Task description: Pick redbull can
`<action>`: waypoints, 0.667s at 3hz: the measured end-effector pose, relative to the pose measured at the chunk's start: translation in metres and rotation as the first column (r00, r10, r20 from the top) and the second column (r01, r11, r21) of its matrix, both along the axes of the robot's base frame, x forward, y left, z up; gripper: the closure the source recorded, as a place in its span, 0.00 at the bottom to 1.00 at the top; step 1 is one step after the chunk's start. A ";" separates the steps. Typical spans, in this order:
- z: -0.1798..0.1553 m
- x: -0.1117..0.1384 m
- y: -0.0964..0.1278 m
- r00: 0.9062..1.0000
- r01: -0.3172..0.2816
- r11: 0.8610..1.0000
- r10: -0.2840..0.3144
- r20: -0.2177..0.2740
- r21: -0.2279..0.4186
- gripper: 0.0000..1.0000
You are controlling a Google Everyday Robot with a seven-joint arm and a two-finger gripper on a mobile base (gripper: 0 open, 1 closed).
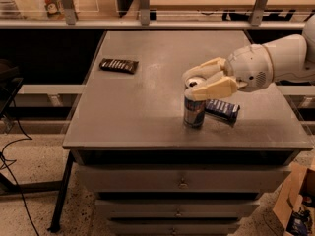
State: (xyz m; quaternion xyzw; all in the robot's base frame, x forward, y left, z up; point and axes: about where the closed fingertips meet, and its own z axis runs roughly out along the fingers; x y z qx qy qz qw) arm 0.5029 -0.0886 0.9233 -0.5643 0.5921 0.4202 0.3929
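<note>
Currently you have: redbull can, upright, front-right on table, just beside a snack wrapper; gripper at its top, jaws apart astride it; second wrapper well apart; drawers closed.

Count, bench: 1.
- redbull can: 1, upright, near edge, right of centre.
- dark snack bars: 2. One far left; one just right of the can, behind it.
- end effector: 1, reaching in from the right, fingers spread either side of the can's top.
- cardboard box: 1, on the floor, near right.
</note>
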 end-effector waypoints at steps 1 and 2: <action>0.011 0.002 0.002 1.000 -0.013 0.999 0.013 0.008 0.029 0.97; 0.044 0.001 0.007 0.998 -0.032 0.998 0.029 0.052 0.061 1.00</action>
